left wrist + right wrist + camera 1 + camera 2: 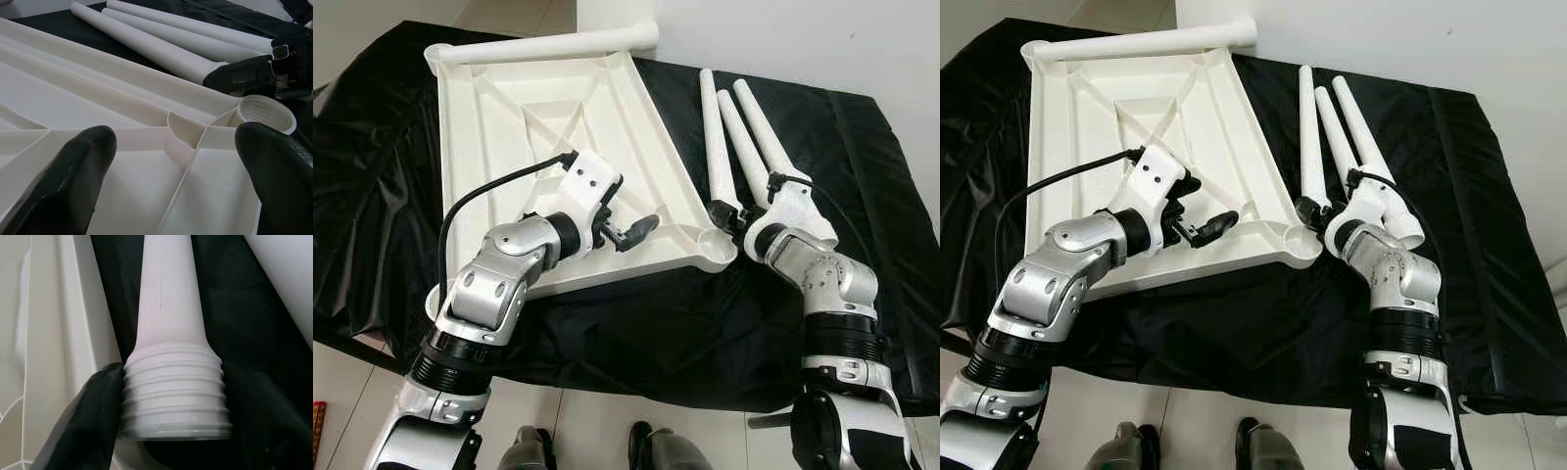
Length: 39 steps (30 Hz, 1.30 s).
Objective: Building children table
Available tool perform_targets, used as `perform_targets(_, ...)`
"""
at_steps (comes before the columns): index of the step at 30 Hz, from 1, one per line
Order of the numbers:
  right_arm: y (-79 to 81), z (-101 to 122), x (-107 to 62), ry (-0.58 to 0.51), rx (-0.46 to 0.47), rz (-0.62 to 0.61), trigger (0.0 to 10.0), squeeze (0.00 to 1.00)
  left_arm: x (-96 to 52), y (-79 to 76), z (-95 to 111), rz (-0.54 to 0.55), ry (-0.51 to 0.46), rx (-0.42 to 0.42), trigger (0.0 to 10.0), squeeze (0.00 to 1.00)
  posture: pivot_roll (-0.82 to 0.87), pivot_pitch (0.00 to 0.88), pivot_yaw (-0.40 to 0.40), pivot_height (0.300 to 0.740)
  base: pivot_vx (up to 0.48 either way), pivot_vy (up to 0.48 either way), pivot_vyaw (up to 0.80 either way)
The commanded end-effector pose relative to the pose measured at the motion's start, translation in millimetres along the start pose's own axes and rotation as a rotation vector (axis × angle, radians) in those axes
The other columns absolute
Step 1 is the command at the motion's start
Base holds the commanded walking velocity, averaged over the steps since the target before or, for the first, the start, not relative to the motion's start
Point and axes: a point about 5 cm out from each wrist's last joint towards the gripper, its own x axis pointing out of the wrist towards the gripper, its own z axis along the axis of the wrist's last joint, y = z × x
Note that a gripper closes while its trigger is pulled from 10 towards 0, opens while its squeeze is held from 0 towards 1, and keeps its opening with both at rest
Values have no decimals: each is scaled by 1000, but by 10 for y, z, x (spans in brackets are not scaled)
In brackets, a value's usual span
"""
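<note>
Table leg (171, 333), pinched at its threaded end by the right gripper (729, 213), could cross-thread if tilted entering the socket (266, 111); left gripper (631, 233) jaws spread.

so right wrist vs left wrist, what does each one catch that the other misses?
Right wrist: the thread on the leg end, close up, with a right claw finger against it.

Left wrist: the threaded socket at the tabletop's corner, three legs lying side by side on the black cloth, and the open left claw over the tabletop's ribs.

Both: the white tabletop underside, the leg the right claw is on, and black cloth.
</note>
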Motion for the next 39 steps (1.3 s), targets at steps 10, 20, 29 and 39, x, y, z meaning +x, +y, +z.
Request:
perform_targets(10, -11, -144, 40, 72, 19, -27, 10000, 0, -21, 17, 25, 63, -13, 5, 10000, 0, 59, 211, -73, 740, 0, 0, 0)
perform_targets(20, 13, 134, -57, -237, 49, -6, 10000, 0, -32, 29, 99, 43, -69, -30, 10000, 0, 60, 203, -76, 740, 0, 0, 0)
perform_targets(29, 78, 144, -121, -289, 38, 32, 10000, 0, -28, 33, 118, 27, -79, -32, 10000, 0, 59, 191, -72, 740, 0, 0, 0)
perform_targets(39, 200, 126, -124, -278, -11, 141, 10000, 0, -12, 57, 127, 39, -78, -26, 10000, 0, 66, 166, -69, 740, 0, 0, 0)
